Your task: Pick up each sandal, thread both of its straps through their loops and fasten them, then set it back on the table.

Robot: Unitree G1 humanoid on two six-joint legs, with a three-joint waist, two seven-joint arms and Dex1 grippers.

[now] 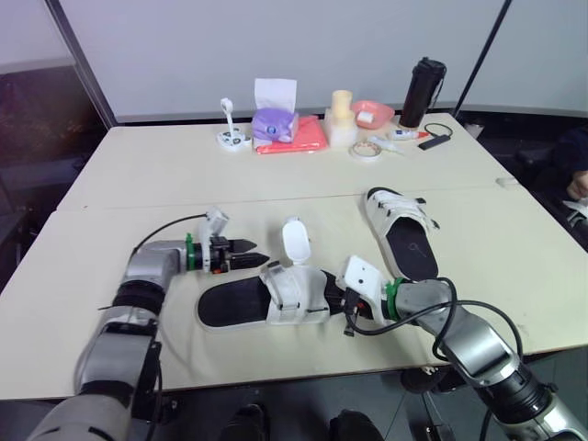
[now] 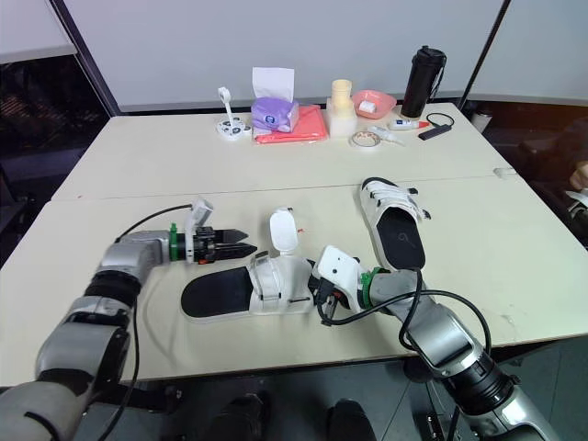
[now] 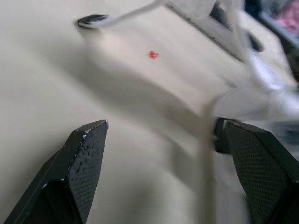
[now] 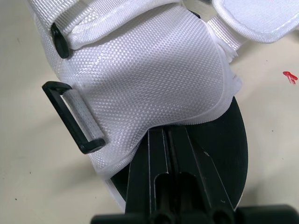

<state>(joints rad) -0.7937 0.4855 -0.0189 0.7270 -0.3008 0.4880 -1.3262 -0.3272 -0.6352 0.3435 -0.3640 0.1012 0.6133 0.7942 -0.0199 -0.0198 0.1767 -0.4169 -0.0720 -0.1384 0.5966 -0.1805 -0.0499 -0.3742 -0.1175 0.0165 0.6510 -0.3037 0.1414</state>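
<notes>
The near sandal (image 1: 262, 299) lies flat on the table (image 1: 184, 175), its strapped end touched by the right gripper's (image 1: 349, 310) clenched jaws, its raised strap (image 1: 296, 241) just ahead of the left gripper's (image 1: 260, 252) released, empty jaws, the second sandal (image 1: 404, 230) well beyond both.

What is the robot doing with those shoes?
The robot is working on the near sandal, which lies on the table between its two grippers. The right gripper has its fingers together at the sandal's toe end, tips against the white upper. The left gripper is open near the heel end, holding nothing. One white strap sticks up unfastened. The other sandal lies farther back on the table.
</notes>
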